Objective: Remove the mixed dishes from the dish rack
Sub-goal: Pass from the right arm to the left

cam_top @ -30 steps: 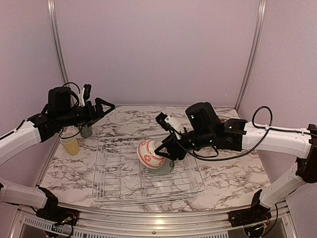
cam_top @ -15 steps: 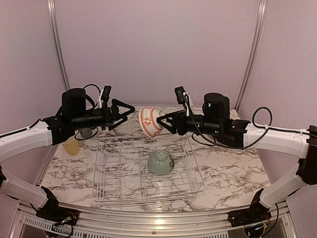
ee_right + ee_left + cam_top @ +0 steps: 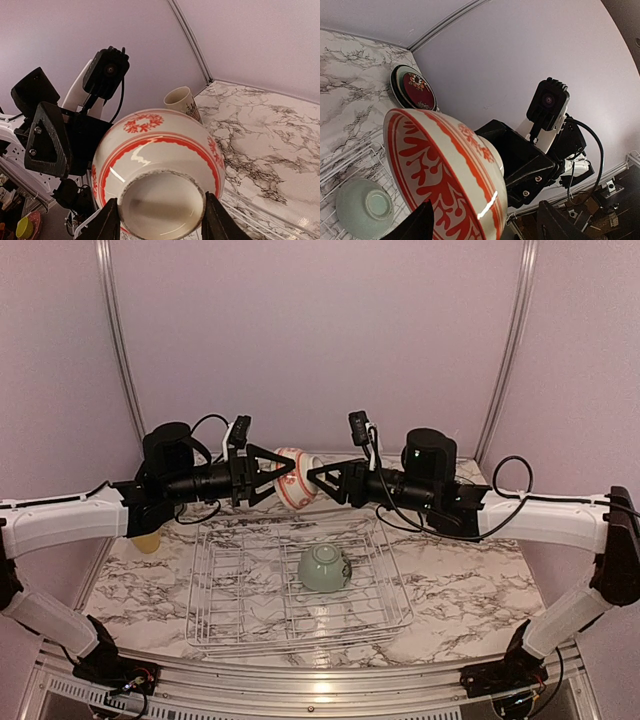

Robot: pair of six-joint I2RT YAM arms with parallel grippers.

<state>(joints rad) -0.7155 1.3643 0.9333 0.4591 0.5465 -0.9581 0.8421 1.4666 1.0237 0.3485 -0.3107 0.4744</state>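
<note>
Red-striped white bowl (image 3: 291, 478): aloft on its side above the dish rack's (image 3: 240, 625) far edge, between both arms.
Right gripper (image 3: 316, 480): clamped across the bowl's foot end, offering it leftward, apparently for a handover.
Left gripper (image 3: 270, 474): spread wide beside the bowl, not clamped.
Pale green bowl (image 3: 323, 568): tipped inside the rack, not yet unloaded.

The right gripper (image 3: 161, 212) clasps a white bowl (image 3: 160, 160) with red patterns, its foot facing the camera and a finger (image 3: 111, 222) on either side. Beyond the bowl are the left arm (image 3: 82, 132) and a patterned cup (image 3: 181, 100).
</note>
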